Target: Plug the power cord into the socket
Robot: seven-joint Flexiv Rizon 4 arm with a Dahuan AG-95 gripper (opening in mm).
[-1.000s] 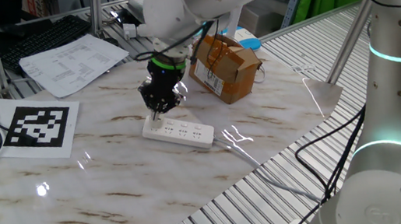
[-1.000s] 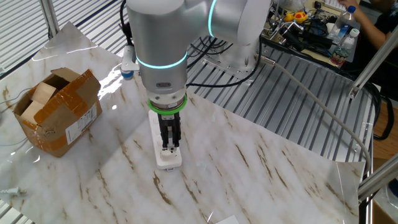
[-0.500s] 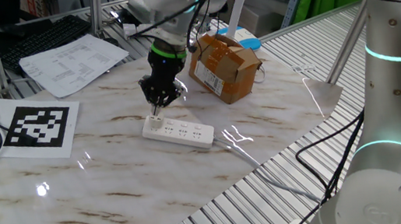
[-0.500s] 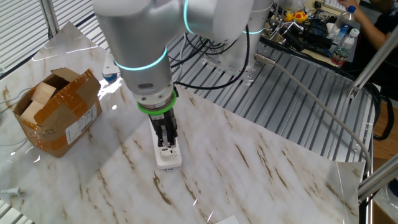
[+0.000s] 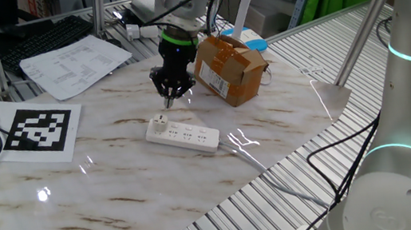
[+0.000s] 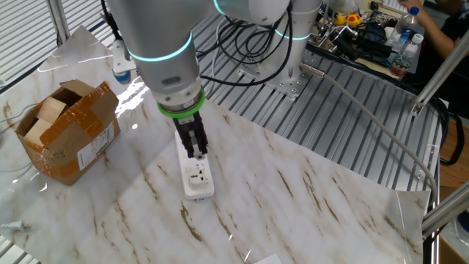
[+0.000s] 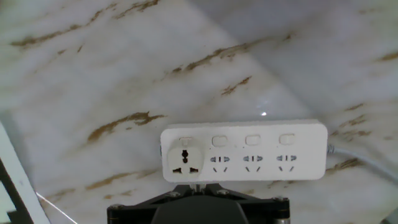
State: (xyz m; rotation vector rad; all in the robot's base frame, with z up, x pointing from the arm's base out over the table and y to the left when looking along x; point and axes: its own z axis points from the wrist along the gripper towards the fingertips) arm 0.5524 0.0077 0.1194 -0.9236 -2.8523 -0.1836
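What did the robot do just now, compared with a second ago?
The tool lifted up and away from the strip, toward the box. The plug stayed seated in the end outlet. Strip, box and papers did not move.

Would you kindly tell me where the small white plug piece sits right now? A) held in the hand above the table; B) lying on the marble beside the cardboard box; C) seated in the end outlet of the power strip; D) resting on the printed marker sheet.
C: the plug piece sits in the end outlet of the power strip, while the hand hovers above it, apart from it.
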